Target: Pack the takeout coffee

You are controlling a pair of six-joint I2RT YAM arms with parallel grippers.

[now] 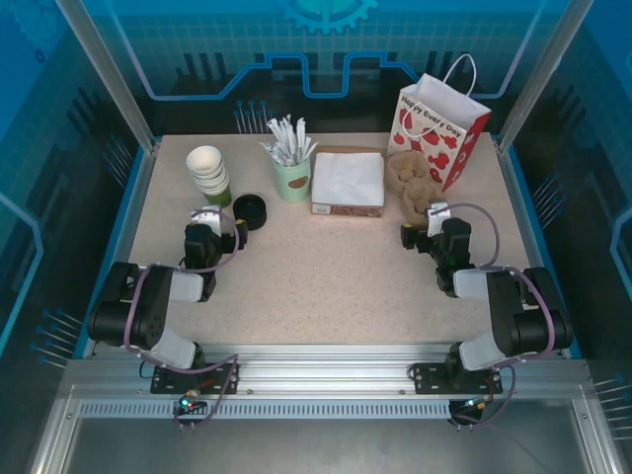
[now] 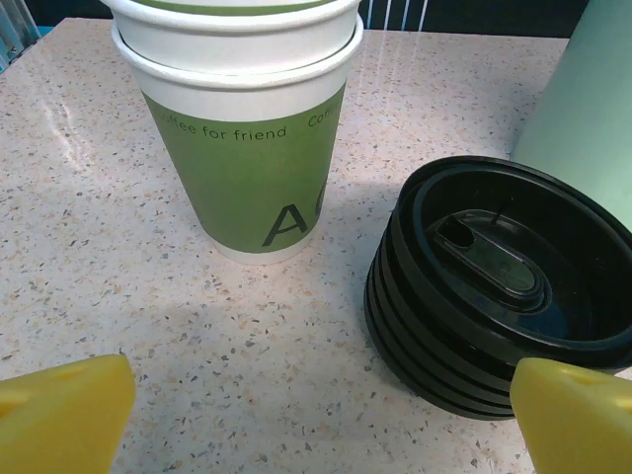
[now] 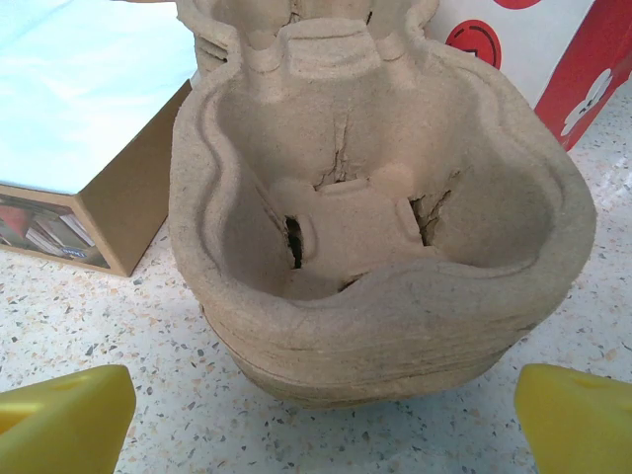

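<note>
The takeout coffee things are in view. A stack of lidless green-and-white cups [image 1: 209, 174] [image 2: 247, 148] stands at the back left, with a stack of black lids [image 1: 249, 210] [image 2: 504, 286] just to its right. My left gripper [image 1: 207, 219] [image 2: 321, 415] is open, low over the table, just short of the cups and lids, with bare tabletop between its yellow fingers. My right gripper [image 1: 427, 219] [image 3: 326, 420] is open too, facing a stack of brown pulp cup carriers [image 1: 413, 183] [image 3: 375, 237] and touching nothing.
A pale green cup of white wrapped sticks [image 1: 292, 178] [image 2: 588, 109] stands right of the lids. A cardboard box of white napkins [image 1: 348, 183] [image 3: 79, 128] sits mid-back. A red-and-white gift bag [image 1: 442, 128] [image 3: 553, 49] stands behind the carriers.
</note>
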